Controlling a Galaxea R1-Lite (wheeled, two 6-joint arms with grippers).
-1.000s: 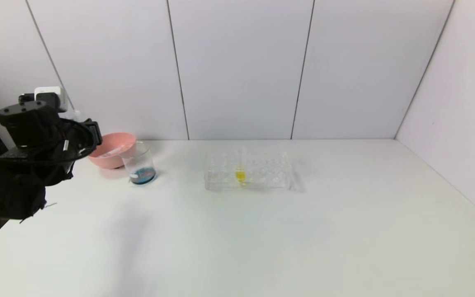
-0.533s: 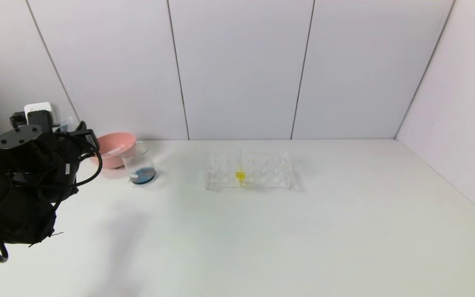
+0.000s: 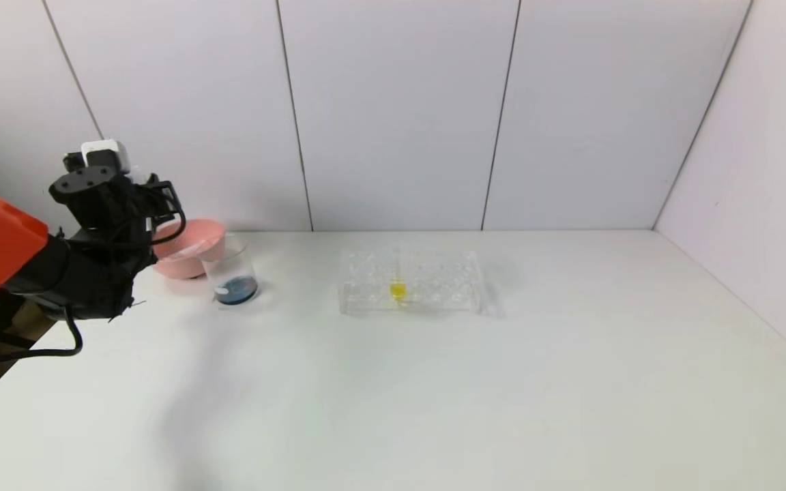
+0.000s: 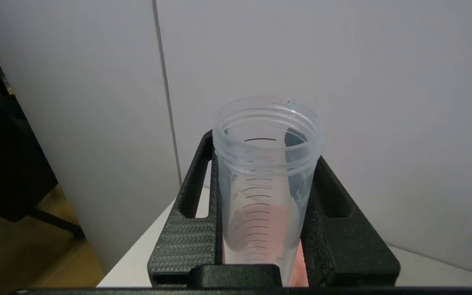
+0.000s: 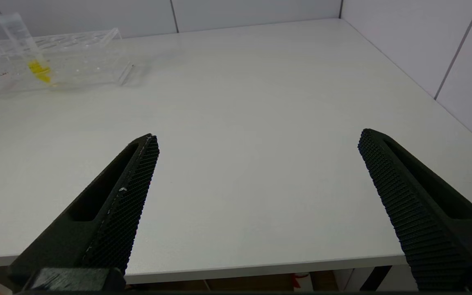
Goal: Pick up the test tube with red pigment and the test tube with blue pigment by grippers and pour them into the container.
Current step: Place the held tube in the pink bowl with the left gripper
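Observation:
My left gripper [image 3: 155, 199] is at the table's far left, raised beside the pink bowl [image 3: 192, 266]. In the left wrist view it [image 4: 266, 164] is shut on a clear graduated test tube [image 4: 266, 123] with its open mouth pointing up; no pigment shows inside it. No tube with a red or blue tip is in view. The container [image 3: 230, 269], a clear beaker, stands just right of the bowl and holds dark blue liquid at its bottom. My right gripper [image 5: 257, 135] is open and empty above the table's near edge, out of the head view.
A clear tube rack [image 3: 410, 283] stands mid-table with one tube of yellow liquid [image 3: 398, 290] in it; both also show in the right wrist view, the rack [image 5: 80, 61] and the yellow tube [image 5: 35, 65]. White wall panels close the back and right side.
My left arm dipped, then rose and swung right toward the pink bowl, still holding the tube. Beaker, bowl and rack have not moved.

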